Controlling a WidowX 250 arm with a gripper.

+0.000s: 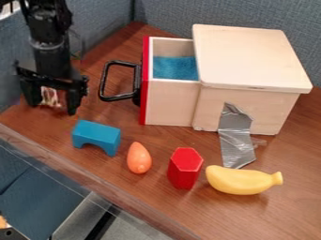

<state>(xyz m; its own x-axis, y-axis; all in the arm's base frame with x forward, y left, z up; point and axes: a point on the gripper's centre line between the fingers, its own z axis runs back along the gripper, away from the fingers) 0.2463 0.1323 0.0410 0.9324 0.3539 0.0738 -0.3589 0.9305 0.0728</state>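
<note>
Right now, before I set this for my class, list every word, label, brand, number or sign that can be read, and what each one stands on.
None: no text can be read on the wooden box, the silver tape, the blue arch block, the red block, the yellow banana or the pincer.
Any marks on the dark object at the lower left corner are too small to read.

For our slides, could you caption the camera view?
Tool beside open drawer; blue arch, orange toy, red prism, toy banana in front.
</note>
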